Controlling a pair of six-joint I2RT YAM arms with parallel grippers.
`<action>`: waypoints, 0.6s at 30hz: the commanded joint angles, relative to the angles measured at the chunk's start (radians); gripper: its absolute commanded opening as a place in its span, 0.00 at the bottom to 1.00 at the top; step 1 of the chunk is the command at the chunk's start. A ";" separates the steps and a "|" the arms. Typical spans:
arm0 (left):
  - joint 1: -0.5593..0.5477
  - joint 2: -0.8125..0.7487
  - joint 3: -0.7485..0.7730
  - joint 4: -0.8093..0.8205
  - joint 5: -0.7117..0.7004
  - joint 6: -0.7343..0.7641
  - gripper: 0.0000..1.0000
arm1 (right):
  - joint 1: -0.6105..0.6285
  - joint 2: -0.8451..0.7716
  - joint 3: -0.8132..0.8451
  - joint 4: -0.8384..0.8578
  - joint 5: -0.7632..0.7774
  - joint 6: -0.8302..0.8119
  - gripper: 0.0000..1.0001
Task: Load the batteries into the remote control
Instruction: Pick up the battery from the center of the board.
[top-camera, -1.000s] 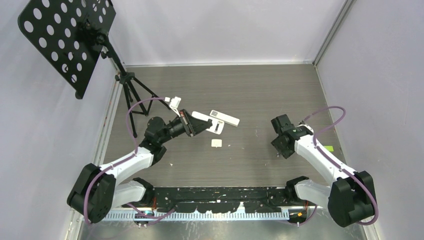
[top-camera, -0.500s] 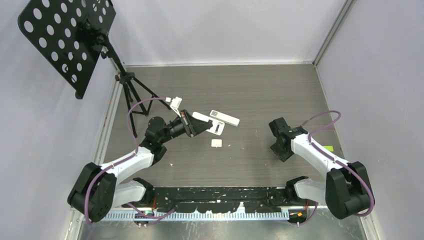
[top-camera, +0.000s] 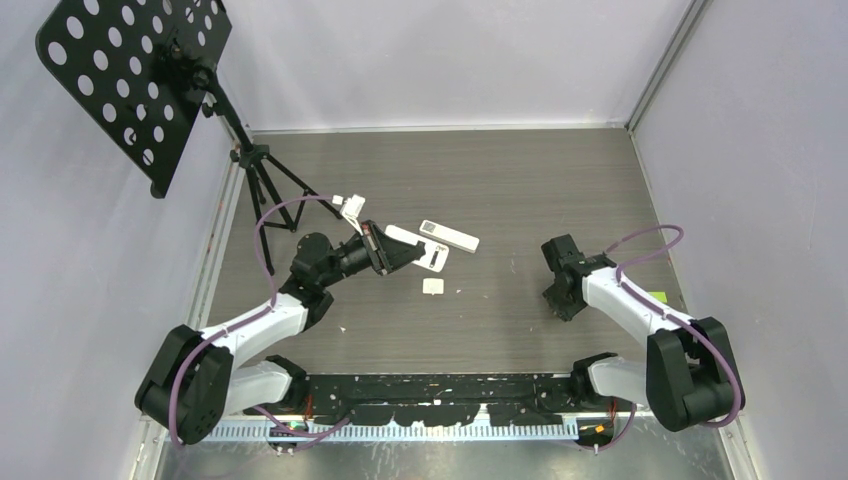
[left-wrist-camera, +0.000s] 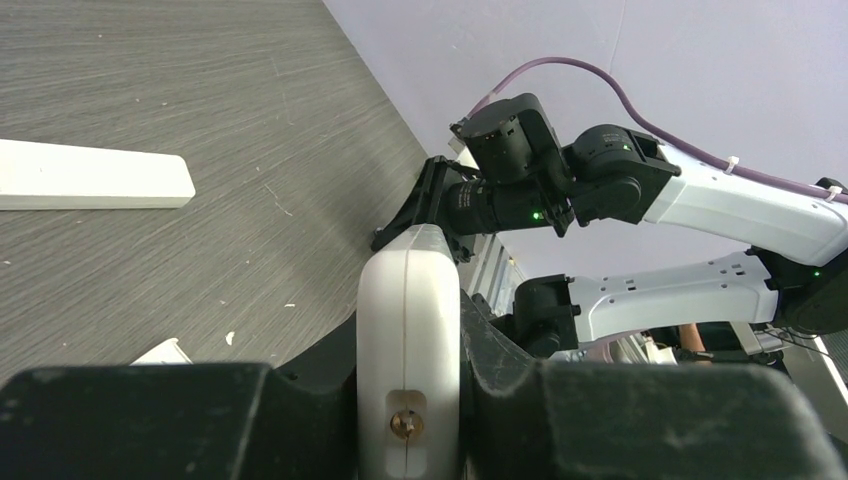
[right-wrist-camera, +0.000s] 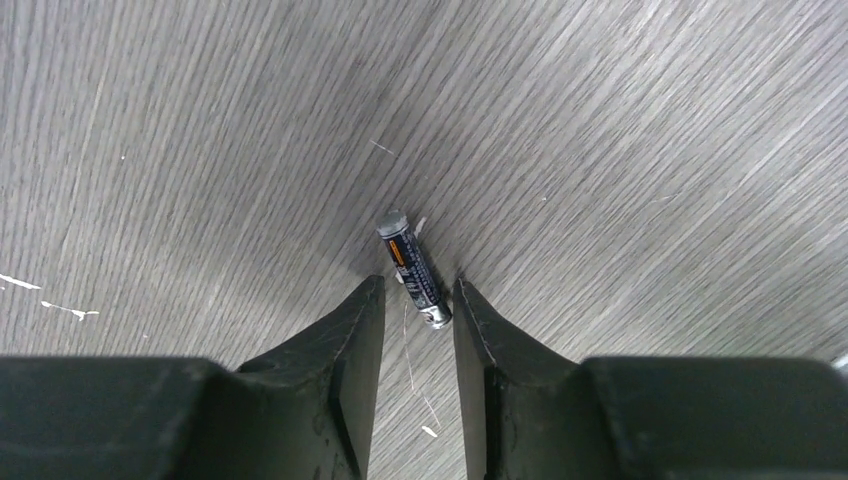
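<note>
My left gripper (top-camera: 385, 251) is shut on a white remote (top-camera: 405, 248), held edge-up well above the table; in the left wrist view the remote (left-wrist-camera: 408, 300) is clamped between both jaws. A second white remote (top-camera: 449, 235) lies flat beyond it and also shows in the left wrist view (left-wrist-camera: 90, 175). A small white battery cover (top-camera: 433, 287) lies near them. My right gripper (right-wrist-camera: 418, 292) is open and low over the table. One dark battery (right-wrist-camera: 412, 268) with an orange mark lies flat, its near end between the fingertips. Other batteries are out of view.
A black tripod (top-camera: 262, 180) with a perforated black plate (top-camera: 130, 70) stands at the back left, close to my left arm. A small green object (top-camera: 656, 296) lies by the right wall. White specks dot the grey wood-grain table (top-camera: 500, 190).
My right gripper has dropped toward the table, ending over the battery. My left gripper and its remote have not moved.
</note>
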 joint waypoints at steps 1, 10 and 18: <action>0.004 -0.009 0.051 0.028 0.012 0.021 0.00 | -0.009 0.016 -0.012 0.047 0.002 -0.013 0.32; 0.004 0.028 0.062 0.001 0.016 0.029 0.00 | -0.009 -0.076 -0.015 0.134 -0.108 -0.085 0.12; -0.002 0.178 0.128 -0.004 0.136 -0.010 0.00 | 0.059 -0.231 0.036 0.255 -0.312 -0.126 0.10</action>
